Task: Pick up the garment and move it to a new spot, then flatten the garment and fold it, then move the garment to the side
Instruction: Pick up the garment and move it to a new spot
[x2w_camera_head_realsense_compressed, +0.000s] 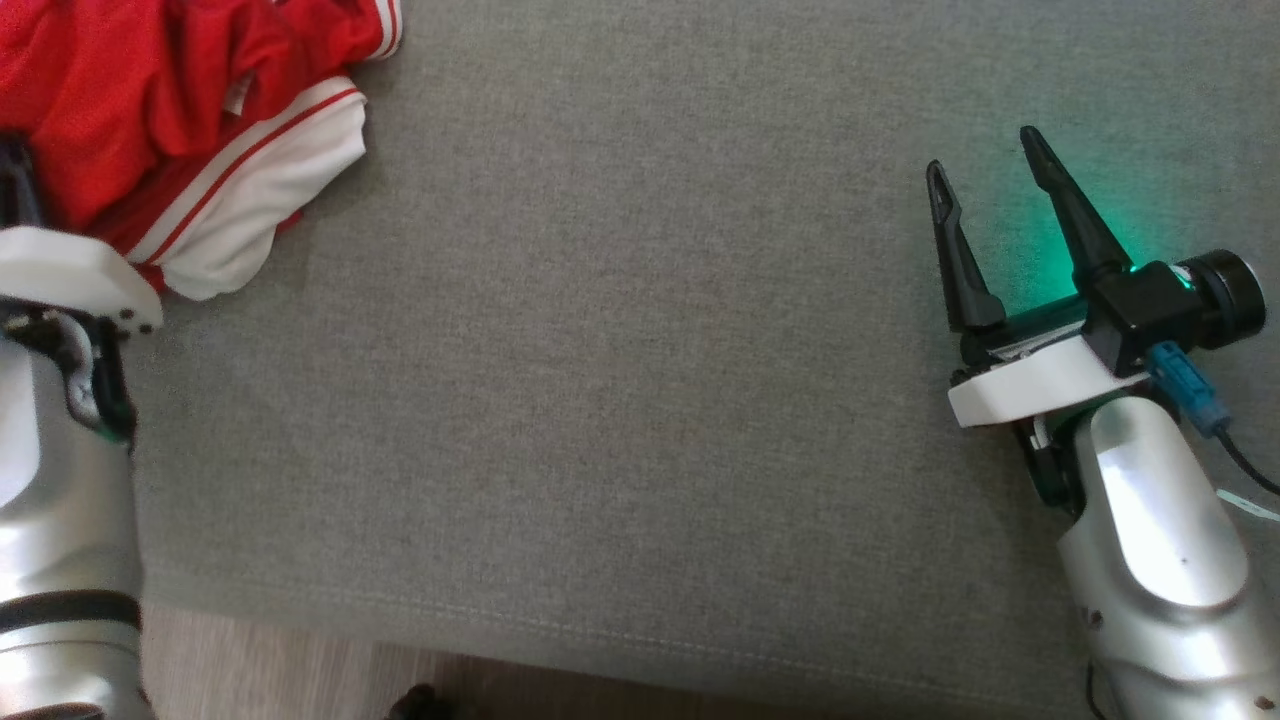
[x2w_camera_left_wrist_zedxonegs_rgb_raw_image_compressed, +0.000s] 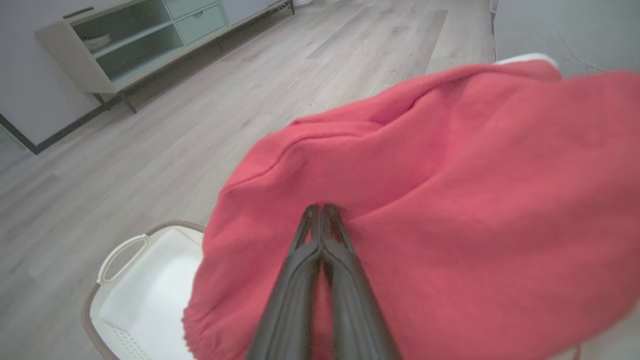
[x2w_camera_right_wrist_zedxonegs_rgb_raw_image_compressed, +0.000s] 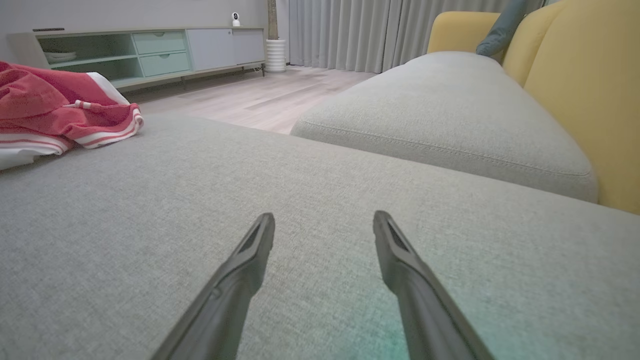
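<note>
The crumpled red-and-white garment lies at the far-left corner of the sofa cushion — the left gripper, fingers closed together, seemingly pinches a fold — while the right gripper, fingers wide, hangs well apart.

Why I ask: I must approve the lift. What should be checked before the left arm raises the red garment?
1. Left pincer shut on the garment: ok.
2. How much cloth is pinched: cannot tell.
3. Right pincer open, holding nothing, apart from the garment: ok.
4. Bare stretch of grey cushion for a new spot: ok.
5. Garment clear of the white basket on the floor: cannot tell.
</note>
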